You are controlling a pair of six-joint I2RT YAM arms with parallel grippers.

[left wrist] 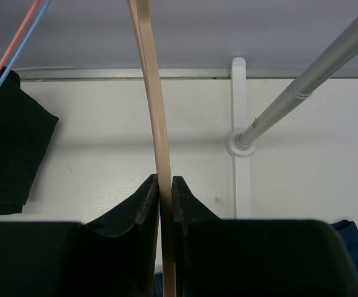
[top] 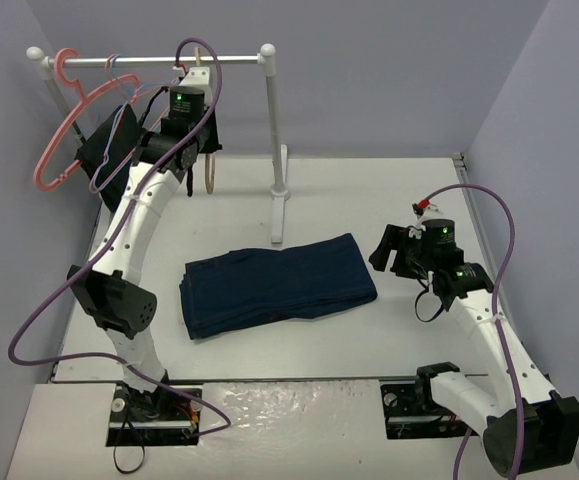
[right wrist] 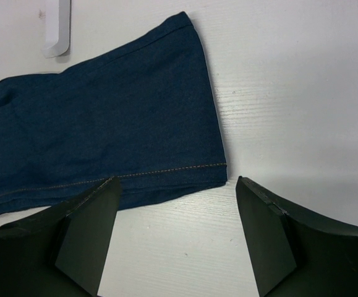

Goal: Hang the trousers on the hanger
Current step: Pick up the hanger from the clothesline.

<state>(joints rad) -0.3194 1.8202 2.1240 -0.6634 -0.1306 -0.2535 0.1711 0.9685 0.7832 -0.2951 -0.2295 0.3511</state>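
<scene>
Trousers: dark blue jeans [top: 279, 285], folded flat, lying in the middle of the white table [top: 389, 190]; neither gripper touches them.
Hanger: light wooden hanger [left wrist: 156, 117], up at the clothes rail [top: 159, 60] at the back left, seen edge-on from the left wrist as a thin curved tan strip.
Left gripper: left gripper [left wrist: 165, 195] raised to the rail and clenched on the wooden hanger, one finger pressed against each side.
Right gripper: right gripper [right wrist: 176, 185] released, jaws wide apart, low over the table at the trousers' right end, just beside the stitched hem.
Beside the hanger: a pink plastic hanger [top: 54, 150], thin red and blue wire hangers [left wrist: 12, 55] and a black cloth [left wrist: 12, 142], all to its left on the same rail.
In the way: the rail's upright post [top: 272, 120] and its white foot [top: 279, 215] stand between the rail and the trousers; the foot ends just behind the trousers' far edge.
</scene>
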